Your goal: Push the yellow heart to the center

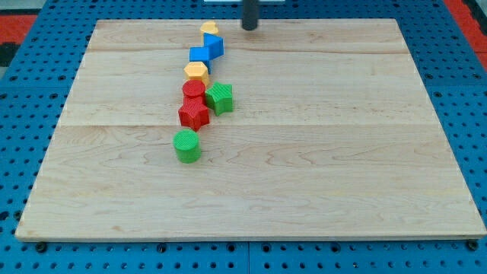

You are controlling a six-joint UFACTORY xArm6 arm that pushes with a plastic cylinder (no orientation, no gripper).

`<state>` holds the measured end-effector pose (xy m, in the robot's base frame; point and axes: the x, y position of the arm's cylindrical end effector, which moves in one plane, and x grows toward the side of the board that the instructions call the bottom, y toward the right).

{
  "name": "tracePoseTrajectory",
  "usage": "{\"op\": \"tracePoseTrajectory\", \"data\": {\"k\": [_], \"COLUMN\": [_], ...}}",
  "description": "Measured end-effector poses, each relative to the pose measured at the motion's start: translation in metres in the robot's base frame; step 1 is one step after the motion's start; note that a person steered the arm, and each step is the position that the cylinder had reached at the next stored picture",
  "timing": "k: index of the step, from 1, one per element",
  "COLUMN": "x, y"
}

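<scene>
The yellow heart (208,30) sits near the view's top edge of the wooden board (319,152), left of centre, partly behind a blue block (214,45). My tip (249,27) is at the view's top, a short way to the right of the yellow heart and apart from it. Below the heart a line of blocks runs down the board: a second blue block (200,55), a yellow hexagon (196,72), a red block (193,90), a red star (193,114), a green star (219,98) and a green cylinder (186,145).
The board lies on a blue pegboard table (23,114). The block line stands left of the board's middle.
</scene>
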<state>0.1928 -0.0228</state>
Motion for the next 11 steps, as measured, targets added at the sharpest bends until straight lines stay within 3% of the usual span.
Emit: {"op": "tracePoseTrajectory", "data": {"k": [1,3,4,8,10,11], "x": [0.003,0.106,0.126,0.118,0.147,0.111], "y": [-0.049,-0.035,-0.016,0.014,0.000,0.031]}}
